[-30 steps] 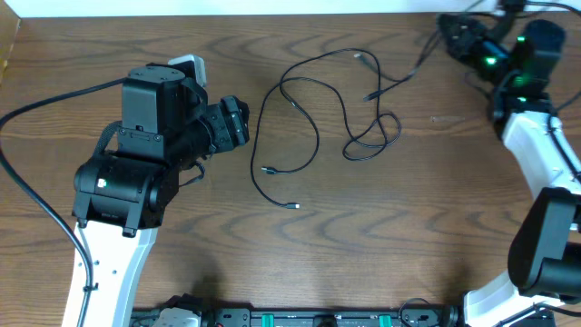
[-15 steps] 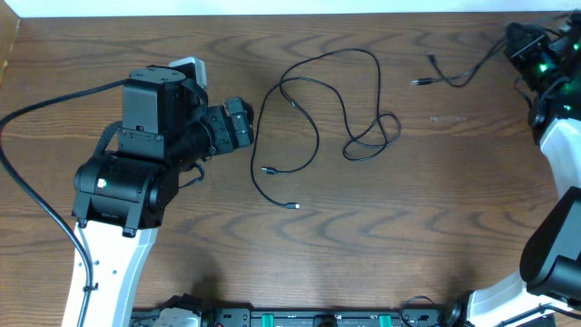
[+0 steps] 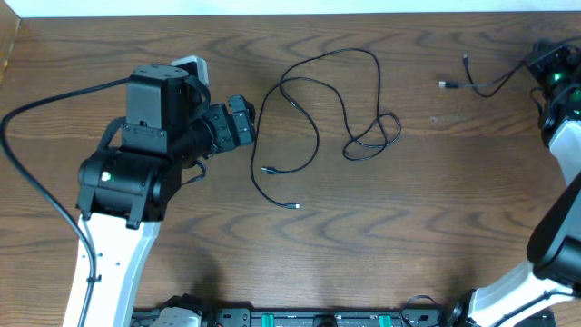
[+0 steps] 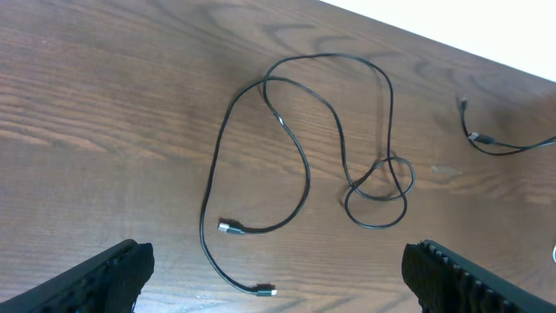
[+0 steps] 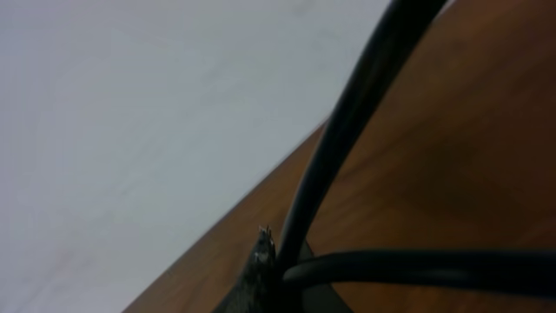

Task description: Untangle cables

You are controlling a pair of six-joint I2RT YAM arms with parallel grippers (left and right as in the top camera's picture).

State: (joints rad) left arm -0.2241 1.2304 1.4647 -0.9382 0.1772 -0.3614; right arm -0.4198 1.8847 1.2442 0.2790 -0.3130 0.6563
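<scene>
- One broad brown wood-grain table [image 3: 381, 236] carries everything. Beyond its far edge we see only a pale white strip [image 3: 272, 7], and nothing more of the room.
- At the left hovers the left tool [image 4: 278, 261]. Its black fingers are spread wide and hold nothing, and it points at the tangle from just short of the nearest loop.
- At the far right edge sits the right tool [image 3: 551, 74], jaws pressed together. As we read it, it is pinching the shorter cord partway along; its own camera shows only a dark cord up close.
- Mid-table lies the long thin black cable [image 3: 315, 145] in open loops. It crosses itself near the top left and bunches into a small coil [image 3: 372, 141] on its right side. Its two plug ends [image 3: 292, 206] lie free at the lower left.
- At the upper right the short thin black cable [image 3: 490, 90] trails from the right tool, well apart from the long one.
- We judge the separating step done. The next move calls for the left tool to close on a strand near the coil or on a plug end, then draw it out low and gently, so the loops open rather than tighten.
</scene>
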